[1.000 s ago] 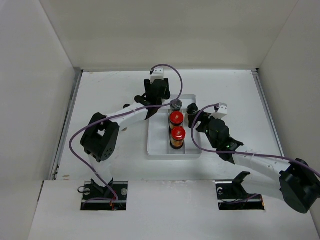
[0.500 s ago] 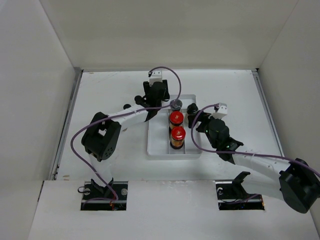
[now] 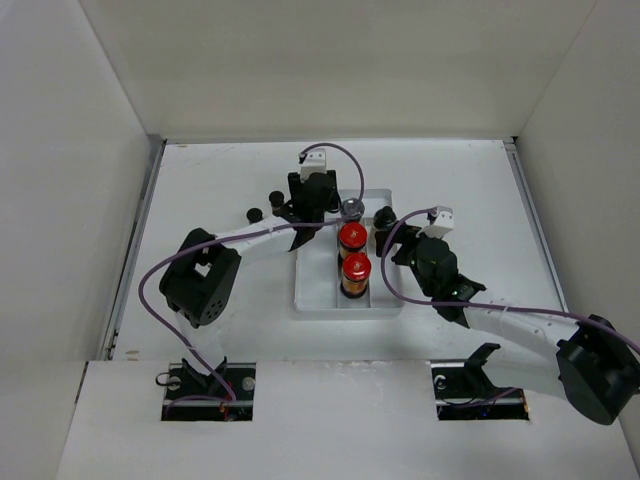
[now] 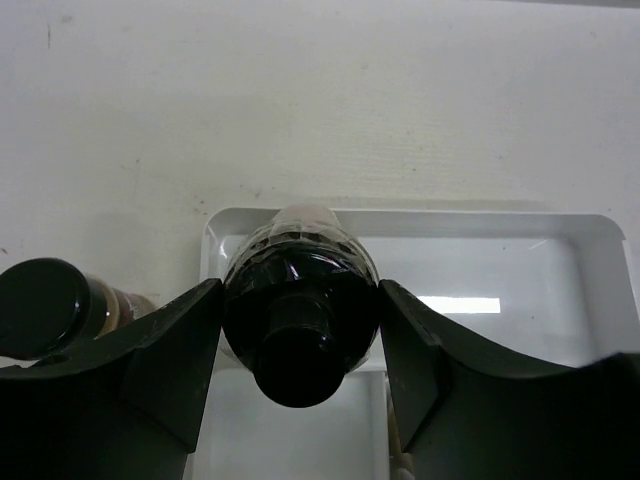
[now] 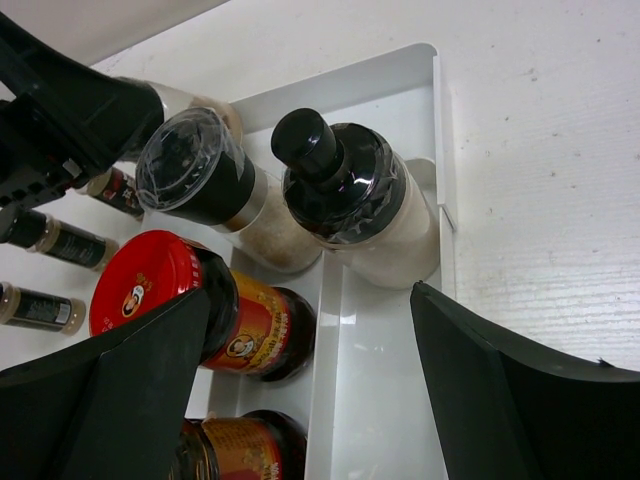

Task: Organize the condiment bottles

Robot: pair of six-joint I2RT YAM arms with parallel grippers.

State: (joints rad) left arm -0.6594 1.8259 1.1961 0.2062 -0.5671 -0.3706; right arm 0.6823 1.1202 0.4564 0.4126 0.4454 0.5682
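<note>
Presently, my left claw (image 4: 298,300) is clamped on a black-capped bottle (image 4: 300,270) at the far left corner of the white tray (image 4: 480,260). My right claw (image 5: 310,295), spread wide apart, hangs at the tray's right side, near a whitish bottle (image 5: 395,225) and two red-capped bottles (image 3: 352,238) inside.

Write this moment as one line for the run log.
left gripper: jaws shut on black-capped bottle, at tray corner | right gripper: jaws open, holding nothing, over tray

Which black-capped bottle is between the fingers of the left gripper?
The whitish bottle with the film-wrapped black cap, above a corner of the tray: the left gripper presses both its sides. The other black-capped jar is outside the fingers.
</note>
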